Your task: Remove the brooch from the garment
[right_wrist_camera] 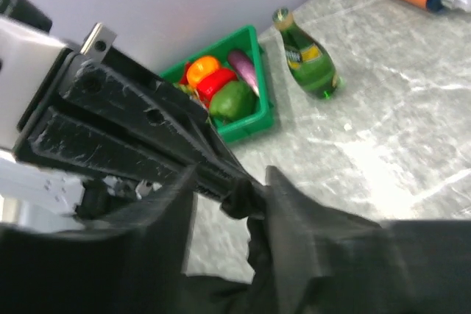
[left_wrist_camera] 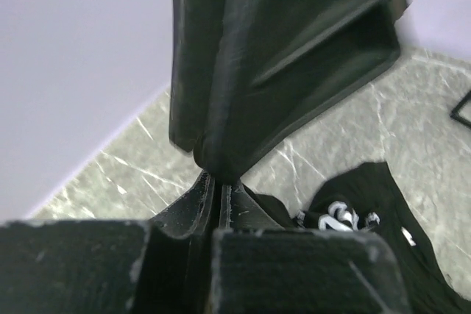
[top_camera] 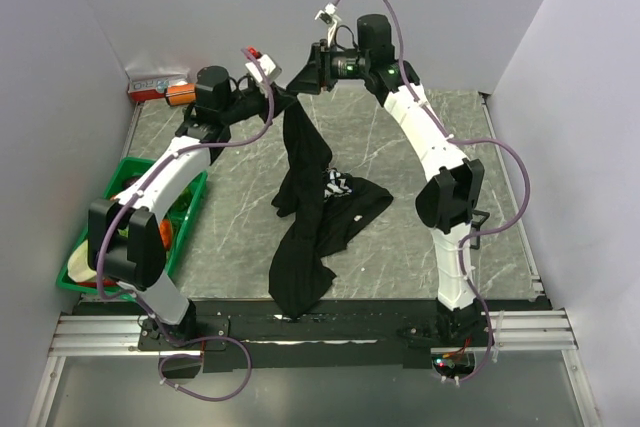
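Garment (top_camera: 305, 217) held raised over far side of bench (top_camera: 400, 137), pinched by left fingers (left_wrist_camera: 184, 218) clamped shut on cloth, right fingers opening, tips close together. Lower part draped on bench toward near edge.

The left fingers (left_wrist_camera: 185, 209) pinch shut on the black T-shirt (left_wrist_camera: 390, 211). Its white-lettered part lies on the marbled bench (left_wrist_camera: 118, 174).
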Tool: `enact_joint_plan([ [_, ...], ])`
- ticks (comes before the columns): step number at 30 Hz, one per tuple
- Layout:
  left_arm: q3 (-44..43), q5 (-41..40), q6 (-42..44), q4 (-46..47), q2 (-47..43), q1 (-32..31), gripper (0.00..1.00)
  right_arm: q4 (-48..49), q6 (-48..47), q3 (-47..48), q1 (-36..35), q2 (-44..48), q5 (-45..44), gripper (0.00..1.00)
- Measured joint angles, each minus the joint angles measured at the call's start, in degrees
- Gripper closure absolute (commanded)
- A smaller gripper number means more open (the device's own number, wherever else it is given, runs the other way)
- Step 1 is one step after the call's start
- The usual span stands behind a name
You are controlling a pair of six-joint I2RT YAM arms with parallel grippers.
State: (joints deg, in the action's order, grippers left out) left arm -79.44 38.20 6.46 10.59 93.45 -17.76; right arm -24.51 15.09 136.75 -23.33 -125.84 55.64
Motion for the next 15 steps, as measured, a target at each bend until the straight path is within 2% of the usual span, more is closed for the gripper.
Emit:
enact_joint_plan([
  [3, -0.04, -0.33, 1.2, -3.21, 0.15, -0.09, 0.99, -2.99, -5.38, -4.37, 1.95, 2.93, 1.33, 0.39],
  [7, 0.15, -0.57, 2.54, -6.64, -0.46, 2.58, 0.99, -11.39, -20.04, -12.61, 8.98, 9.05, -1.2, 0.33],
  [11, 1.38, -2.69, 4.15, -10.1, -3.69, 8.81, 0.99, -18.6, -39.21, -26.27, 16.57, 16.65, -10.38, 0.29],
  [15, 1.46, -4.66, 6.45, -12.41, -7.52, 11.76, 0.99, -23.8, -52.57, -36.87, 16.02, 18.38, -18.1, 0.26],
])
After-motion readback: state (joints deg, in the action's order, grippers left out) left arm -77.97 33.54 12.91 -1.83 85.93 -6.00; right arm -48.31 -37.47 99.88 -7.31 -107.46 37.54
